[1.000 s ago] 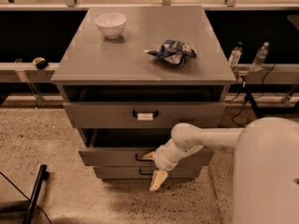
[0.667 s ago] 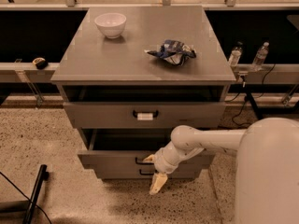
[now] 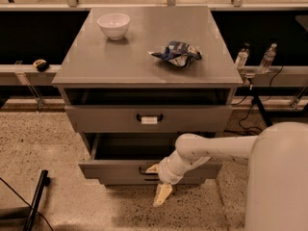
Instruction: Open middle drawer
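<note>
The grey cabinet (image 3: pixel 144 64) has three drawers. The middle drawer (image 3: pixel 110 170) is pulled out, and its dark inside shows behind the flat front. Its small black loop handle (image 3: pixel 144 171) is partly covered by my gripper (image 3: pixel 158 182). The gripper reaches in from the right on a white arm (image 3: pixel 216 150) and sits right at the handle. It is open: the upper cream finger (image 3: pixel 153 168) rests at the handle, and the lower finger (image 3: pixel 162 195) hangs well below the drawer front.
The top drawer (image 3: pixel 96 119), with a white tag on its handle (image 3: pixel 149 120), stands slightly out. The lowest drawer (image 3: pixel 125 181) is mostly hidden under the middle one. A white bowl (image 3: pixel 113 25) and a crumpled bag (image 3: pixel 176 53) lie on top. Two bottles (image 3: pixel 242 57) stand at the right.
The middle drawer has slid further out towards the camera. My gripper has moved with it at the handle, a little towards the camera.
</note>
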You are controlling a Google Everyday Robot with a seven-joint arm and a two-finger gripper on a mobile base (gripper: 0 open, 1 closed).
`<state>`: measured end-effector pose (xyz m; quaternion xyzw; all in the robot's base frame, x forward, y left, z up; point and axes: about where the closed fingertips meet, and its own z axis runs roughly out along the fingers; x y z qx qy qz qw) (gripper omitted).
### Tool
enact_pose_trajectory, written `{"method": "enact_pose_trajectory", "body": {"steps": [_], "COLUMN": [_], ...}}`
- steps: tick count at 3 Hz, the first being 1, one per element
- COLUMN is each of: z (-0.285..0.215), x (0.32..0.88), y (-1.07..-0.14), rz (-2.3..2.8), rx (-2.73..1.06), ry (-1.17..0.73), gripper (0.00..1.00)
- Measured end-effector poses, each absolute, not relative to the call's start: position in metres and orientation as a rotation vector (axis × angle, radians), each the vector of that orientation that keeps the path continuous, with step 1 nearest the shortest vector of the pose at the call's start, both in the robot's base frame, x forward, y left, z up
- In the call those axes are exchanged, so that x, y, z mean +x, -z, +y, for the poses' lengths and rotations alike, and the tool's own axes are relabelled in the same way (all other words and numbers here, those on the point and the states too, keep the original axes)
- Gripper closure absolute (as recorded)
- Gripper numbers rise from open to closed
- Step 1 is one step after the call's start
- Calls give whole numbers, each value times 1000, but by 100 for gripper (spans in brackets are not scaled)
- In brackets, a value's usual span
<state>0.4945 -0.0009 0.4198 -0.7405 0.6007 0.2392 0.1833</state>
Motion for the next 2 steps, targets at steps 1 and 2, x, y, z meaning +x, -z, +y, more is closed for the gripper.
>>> {"method": "enact_pose_trajectory", "body": {"steps": [1, 2], "z": [-2, -4], "x": [480, 465], "y": [-421, -421], "rz": [1704, 1717], "rx": [-2090, -2089], "ry": [-690, -707], "gripper": [21, 21]}}
